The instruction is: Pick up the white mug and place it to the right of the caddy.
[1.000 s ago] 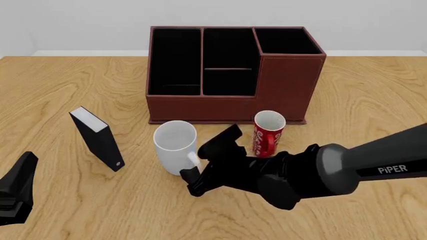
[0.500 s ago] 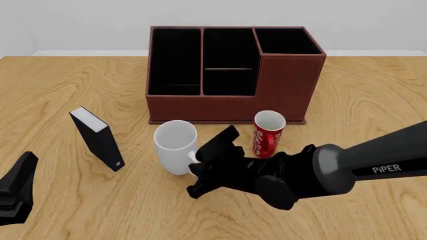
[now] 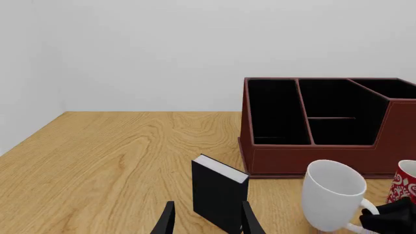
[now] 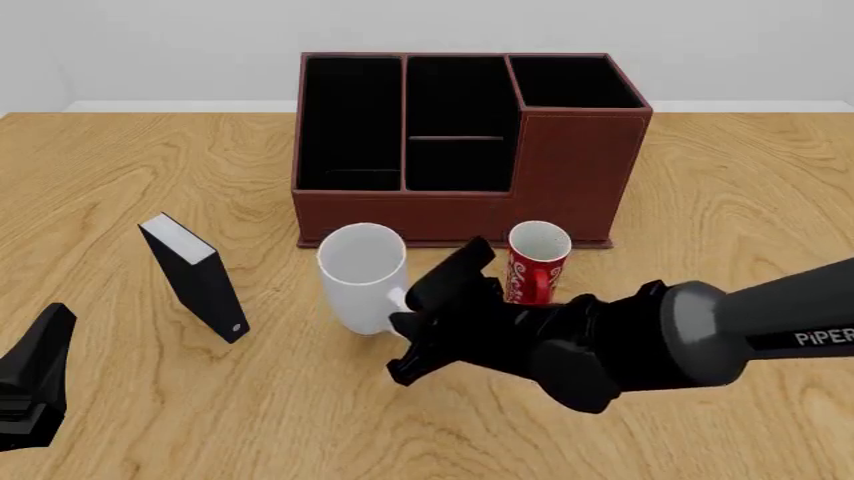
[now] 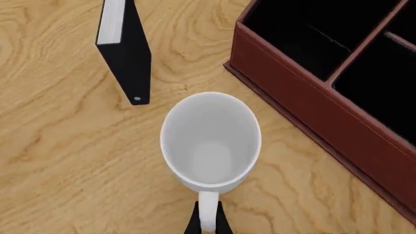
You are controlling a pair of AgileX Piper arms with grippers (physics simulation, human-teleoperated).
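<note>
The white mug [image 4: 362, 273] stands out in front of the caddy [image 4: 561, 180], left of its middle, upright with its mouth up. My right gripper [image 4: 404, 318] is shut on the mug's loop handle [image 5: 207, 208], with one finger on each side in the right wrist view. The caddy [image 5: 305, 92] is dark red-brown with black compartments, and the mug [image 5: 210, 141] sits close to its front wall. My left gripper [image 3: 208, 223] is open and holds nothing. It hangs low at the near left [image 4: 34, 385], far from the mug [image 3: 331, 195].
A red mug [image 4: 537, 262] with white lettering stands just right of the white mug, against the caddy's front. A black book-like box [image 4: 198, 278] with a white edge stands to the left. Bare wooden table [image 4: 747, 190] lies right of the caddy.
The right gripper has carried the white mug a little up and to the right, closer to the caddy's front. The left arm has not moved.
</note>
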